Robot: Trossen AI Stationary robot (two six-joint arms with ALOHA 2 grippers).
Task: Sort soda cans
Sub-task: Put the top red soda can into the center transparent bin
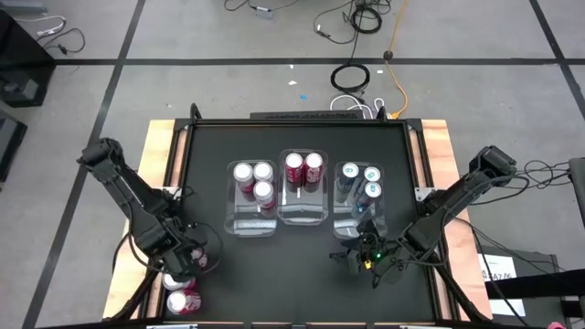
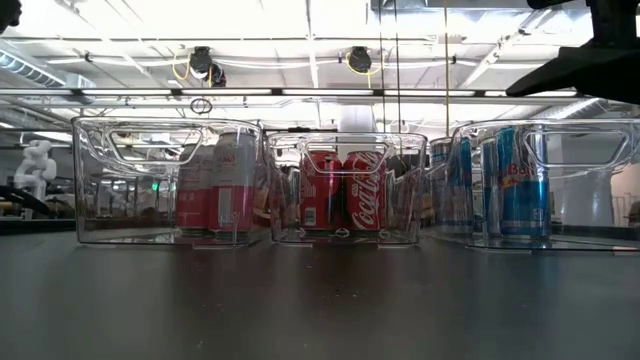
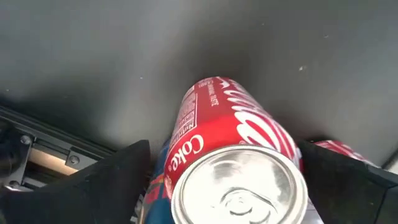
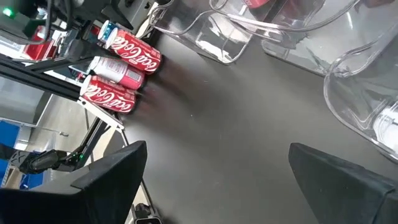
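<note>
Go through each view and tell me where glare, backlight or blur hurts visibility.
Low view: bright ceiling lights backlight the clear bins, so the cans look dim. Left wrist view: the red can sits very close, its silver top softly blurred. Right wrist view: sheen streaks the black table. High view: evenly lit.

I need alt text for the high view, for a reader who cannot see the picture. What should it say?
Three clear bins stand side by side on a black table, holding pink-and-white cans, red cans and blue cans. The open left gripper straddles a red Coca-Cola can near the front left corner, beside another can; the open right gripper waits empty at front right.
</note>
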